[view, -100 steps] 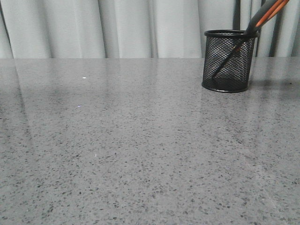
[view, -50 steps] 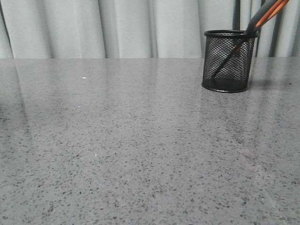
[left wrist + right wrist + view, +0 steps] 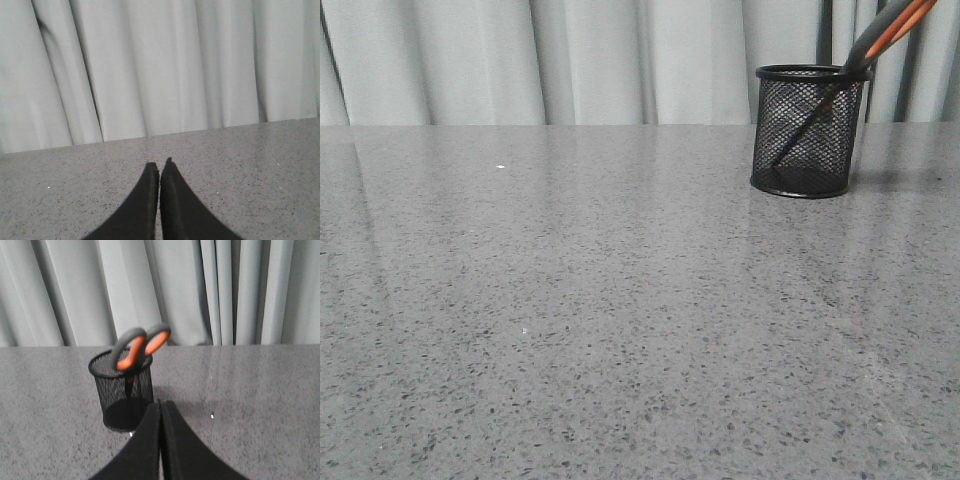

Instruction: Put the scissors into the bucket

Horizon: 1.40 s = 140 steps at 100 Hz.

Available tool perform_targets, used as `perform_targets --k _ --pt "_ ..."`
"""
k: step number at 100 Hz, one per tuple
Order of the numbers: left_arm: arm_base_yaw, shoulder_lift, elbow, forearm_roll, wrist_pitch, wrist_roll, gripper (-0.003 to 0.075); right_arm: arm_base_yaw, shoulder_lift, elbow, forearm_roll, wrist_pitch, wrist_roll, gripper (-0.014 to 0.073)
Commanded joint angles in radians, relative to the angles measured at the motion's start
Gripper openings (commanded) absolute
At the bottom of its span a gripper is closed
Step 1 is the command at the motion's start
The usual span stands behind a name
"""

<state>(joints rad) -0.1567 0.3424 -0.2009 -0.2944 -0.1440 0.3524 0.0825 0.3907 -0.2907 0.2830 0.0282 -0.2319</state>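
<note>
The black wire-mesh bucket (image 3: 808, 130) stands upright at the back right of the table. The scissors (image 3: 880, 35) stand in it, blades down, and lean to the right over the rim; the grey and orange handles stick out above. In the right wrist view the bucket (image 3: 122, 395) and the scissors' handles (image 3: 140, 347) are just beyond my right gripper (image 3: 160, 403), which is shut and empty and clear of them. My left gripper (image 3: 159, 163) is shut and empty over bare table. Neither gripper shows in the front view.
A grey speckled table (image 3: 620, 300) fills the front view. Pale curtains (image 3: 620, 60) hang behind its far edge. A small white speck (image 3: 500, 166) lies at the back left.
</note>
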Motion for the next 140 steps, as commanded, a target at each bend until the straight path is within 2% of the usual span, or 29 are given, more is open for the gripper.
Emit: perform_targets --k 1,113,119,129,140 --pt "0.0 -0.032 0.001 -0.01 -0.093 -0.01 -0.002 -0.004 -0.003 -0.009 0.001 -0.1 -0.002 -0.0069" --pt "0.0 -0.043 0.016 -0.01 -0.089 -0.01 -0.002 -0.004 -0.003 -0.008 0.001 -0.111 -0.002 -0.0069" --pt "0.0 -0.061 0.018 0.018 -0.048 -0.012 -0.002 -0.004 -0.003 -0.008 0.001 -0.111 -0.002 -0.0069" --pt "0.016 -0.124 0.026 0.143 0.057 -0.118 -0.002 -0.004 -0.003 -0.008 0.001 -0.111 -0.002 -0.0069" --pt "0.065 -0.19 0.072 0.185 0.105 -0.219 -0.002 -0.004 -0.003 -0.008 0.001 -0.111 -0.002 -0.0069"
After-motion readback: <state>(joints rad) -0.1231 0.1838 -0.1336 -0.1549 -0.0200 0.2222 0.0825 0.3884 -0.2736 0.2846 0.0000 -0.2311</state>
